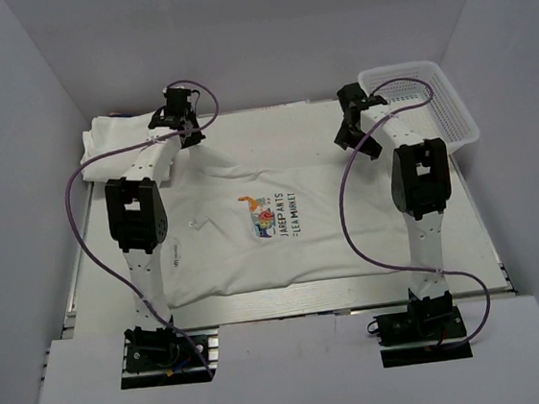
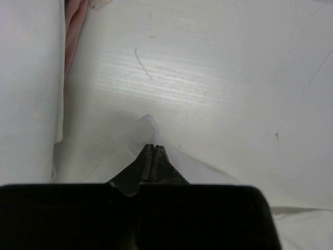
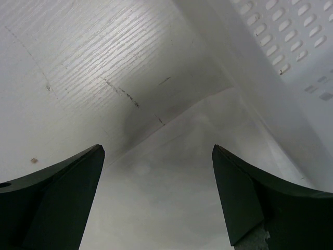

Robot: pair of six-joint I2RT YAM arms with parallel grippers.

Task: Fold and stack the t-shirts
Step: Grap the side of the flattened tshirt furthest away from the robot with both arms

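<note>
**A:** Where is the printed t-shirt?

**B:** Spread flat across the middle of the bench, with its colourful print and dark lettering facing up.

**A:** And the left tool?

**B:** At the shirt's far-left corner. Its fingers are pressed together, and a small peak of the shirt's white cloth is pinched at the tips. The wrist view shows the fabric tenting up to them from the bench.

**A:** What about the right tool?

**B:** It is over the shirt's far-right corner with its fingers spread wide. The cloth edge lies between and below them, and nothing is gripped. I cannot tell whether the tips touch the fabric.

**A:** Is there anything else around the shirt?

**B:** A folded white bundle sits just beyond the shirt's far-left corner, close to the left tool. A white mesh basket stands just past the far-right corner, and its perforated wall runs right beside the right tool.
</note>
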